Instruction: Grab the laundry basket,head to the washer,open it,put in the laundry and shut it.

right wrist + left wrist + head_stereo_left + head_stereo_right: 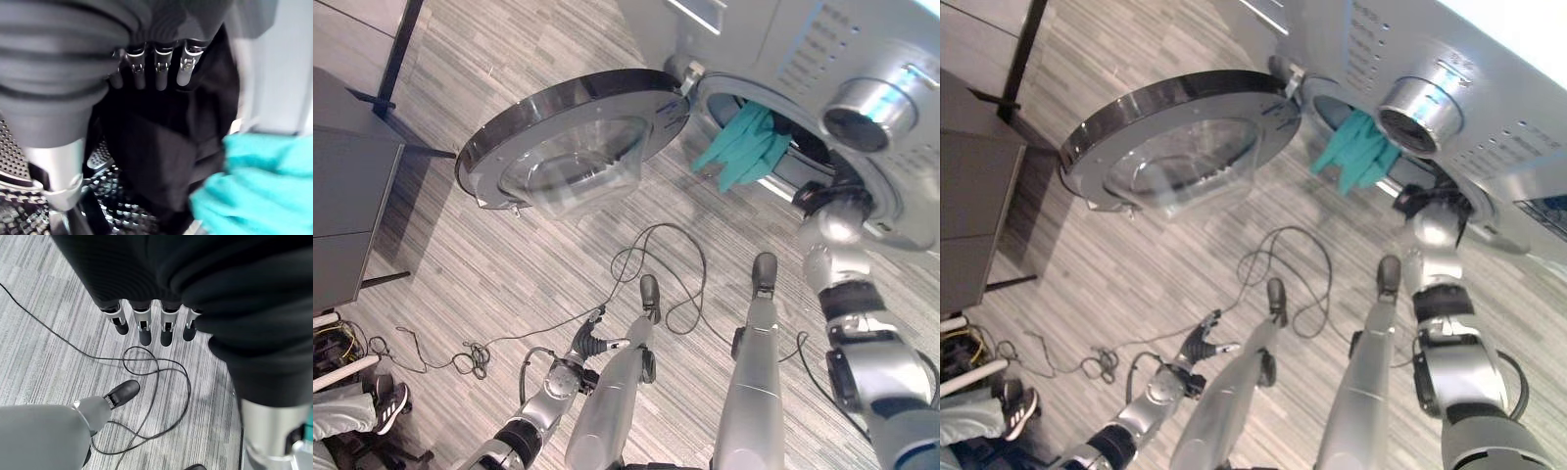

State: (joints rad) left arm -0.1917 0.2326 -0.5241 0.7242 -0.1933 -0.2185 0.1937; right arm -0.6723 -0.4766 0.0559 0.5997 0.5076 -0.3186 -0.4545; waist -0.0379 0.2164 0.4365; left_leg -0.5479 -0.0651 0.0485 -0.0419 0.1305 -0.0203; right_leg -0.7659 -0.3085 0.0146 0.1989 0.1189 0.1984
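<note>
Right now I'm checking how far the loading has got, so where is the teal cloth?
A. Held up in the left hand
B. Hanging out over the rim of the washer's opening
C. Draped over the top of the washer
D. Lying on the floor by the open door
B: the teal cloth hangs out over the lower rim of the washer opening, beside the swung-open door, with the right hand reaching into the drum.

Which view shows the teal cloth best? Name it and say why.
The left eye view: the teal cloth hangs whole over the rim of the washer opening, beside the open door. The right eye view shows the same from slightly aside; the right wrist view catches one close corner.
</note>
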